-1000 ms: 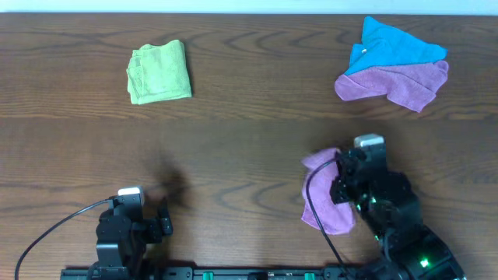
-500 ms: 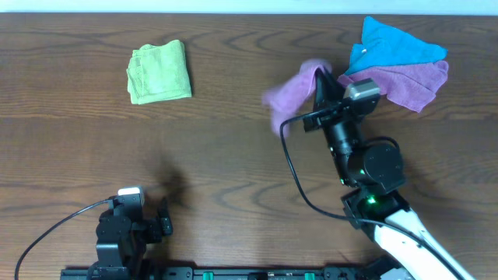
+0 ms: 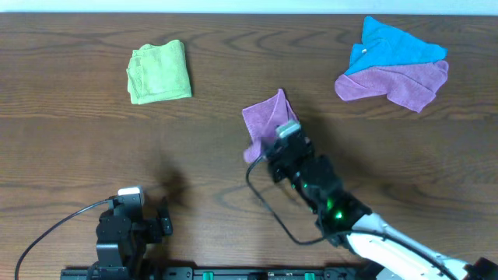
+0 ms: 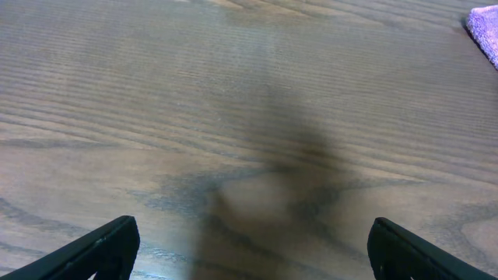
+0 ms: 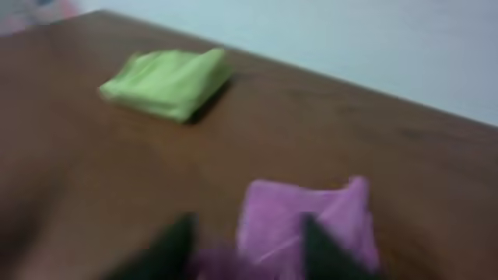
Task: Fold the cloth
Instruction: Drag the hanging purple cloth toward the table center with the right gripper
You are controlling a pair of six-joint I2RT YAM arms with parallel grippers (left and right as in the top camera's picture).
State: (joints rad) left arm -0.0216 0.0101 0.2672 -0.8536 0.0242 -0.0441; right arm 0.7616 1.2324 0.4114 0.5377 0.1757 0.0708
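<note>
A small purple cloth [image 3: 263,118] lies crumpled near the middle of the wooden table; its corner also shows in the left wrist view, purple cloth [image 4: 484,31]. My right gripper [image 3: 271,146] hovers at its near edge. In the blurred right wrist view the purple cloth [image 5: 311,218] lies on the table ahead of and partly between the spread fingers of the right gripper [image 5: 249,249], which is open. My left gripper [image 3: 148,218] rests at the front left, and in its own view the left gripper [image 4: 253,257] is wide open over bare wood.
A folded green cloth [image 3: 159,71] lies at the back left, also seen from the right wrist as the green cloth [image 5: 167,82]. At the back right, a blue cloth [image 3: 397,43] sits on top of another purple cloth [image 3: 397,82].
The right arm carried the purple cloth from the front right up toward the back, then down to the middle, and its jaws have opened off it. The left arm has not moved.
</note>
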